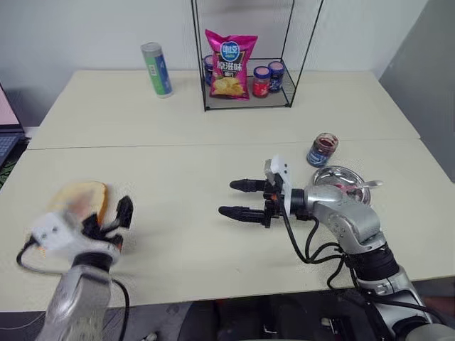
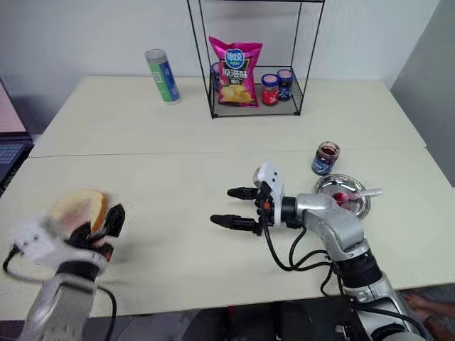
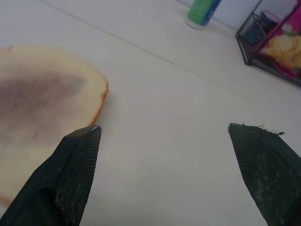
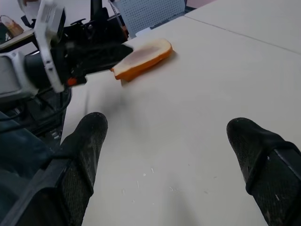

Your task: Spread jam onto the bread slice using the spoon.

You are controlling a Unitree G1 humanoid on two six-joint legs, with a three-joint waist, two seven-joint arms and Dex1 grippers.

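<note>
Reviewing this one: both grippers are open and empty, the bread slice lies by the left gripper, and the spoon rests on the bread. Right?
Not quite. The spoon rests in the round metal dish near the right gripper, as the right eye view shows. The rest holds: both grippers are open and empty, and the bread slice lies by the left gripper.

We're looking at what seems a robot test room or lab, not a home kitchen: two plain cream tables (image 1: 213,135) pushed together against a bare white wall (image 1: 85,28), a black wire rack (image 1: 245,53) holding a crisp bag (image 1: 229,64) and small jars (image 1: 269,78), and a laptop (image 1: 8,128) at the edge.
</note>
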